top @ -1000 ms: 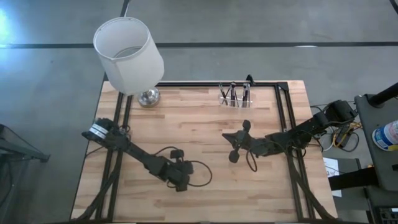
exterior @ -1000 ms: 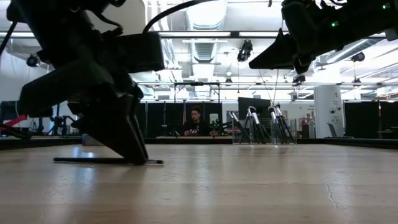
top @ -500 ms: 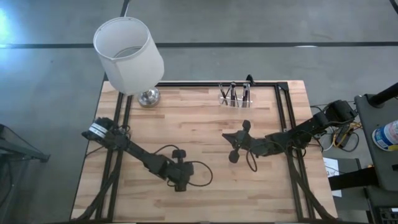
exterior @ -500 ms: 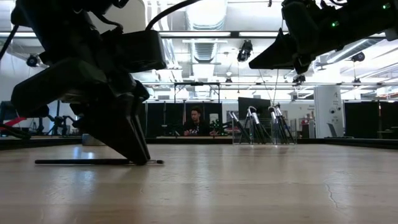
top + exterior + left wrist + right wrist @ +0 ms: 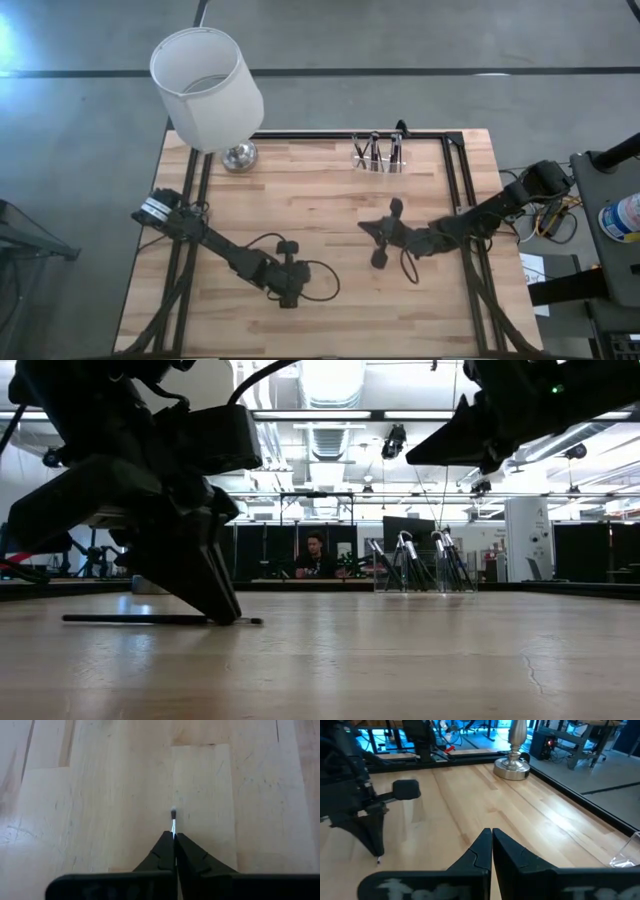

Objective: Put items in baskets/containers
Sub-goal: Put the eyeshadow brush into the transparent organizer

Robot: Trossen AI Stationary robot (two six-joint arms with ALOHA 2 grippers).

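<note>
- High view: the clear holder (image 5: 377,153) is standing at the far edge of the tabletop (image 5: 320,190), to the right of the lamp (image 5: 208,90), and is carrying a cluster of thin dark sticks (image 5: 383,148) leaning upright inside it. The left gripper (image 5: 289,297) is sitting low over the near part of the tabletop, well apart from the holder; the right gripper (image 5: 368,226) is hanging between it and the holder, its arm reaching in from the right edge. Compared with a second ago, the right gripper is sitting slightly nearer the front and the left arm's wrist has turned.
- Low view: the holder (image 5: 425,570) with its sticks (image 5: 405,550) is showing far back. The left gripper (image 5: 222,615) is pressing down at the tabletop (image 5: 400,660), its fingers closed on a thin dark stick (image 5: 130,619) lying flat along the wood. A person (image 5: 314,555) is sitting in the room behind.
- Left wrist view: the fingers (image 5: 162,851) are pinching together on the stick (image 5: 173,820), whose tip is poking out ahead; a second ago they were standing apart.
- Right wrist view: the right gripper (image 5: 491,834) has its fingers (image 5: 479,845) pressed together, holding nothing, facing the lamp base (image 5: 512,767).
</note>
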